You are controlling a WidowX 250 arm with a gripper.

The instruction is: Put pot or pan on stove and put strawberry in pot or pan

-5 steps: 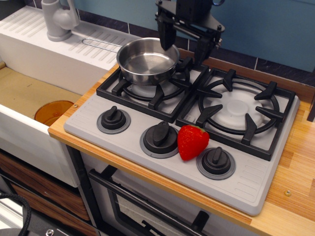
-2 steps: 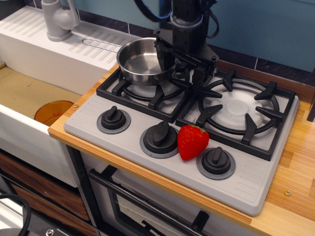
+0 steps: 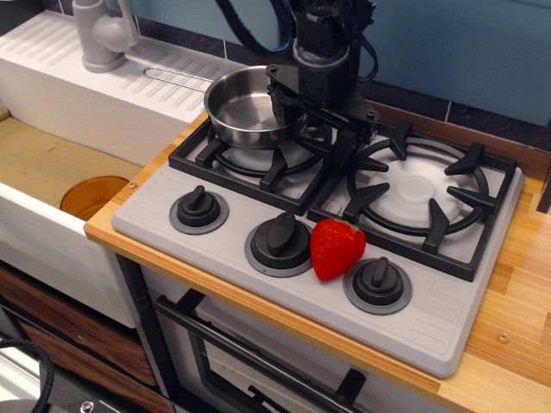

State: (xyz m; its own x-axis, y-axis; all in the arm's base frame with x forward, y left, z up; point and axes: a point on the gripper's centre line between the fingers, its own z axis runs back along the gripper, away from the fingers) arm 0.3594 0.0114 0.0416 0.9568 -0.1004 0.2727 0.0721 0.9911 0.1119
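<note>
My gripper [image 3: 314, 129] hangs low over the stove [image 3: 258, 206], at the right rim of the pan [image 3: 245, 107]. My jaws stand spread, one finger down inside the pan's rim, the other outside it over the grate; they clasp nothing that I can see. The pan sits on the stove's left burner, its wire handle reaching toward the sink unit [image 3: 77, 86]. The strawberry [image 3: 336, 248] lies on the stove's front panel, between the middle knob [image 3: 280, 234] and the right knob [image 3: 378, 280].
</note>
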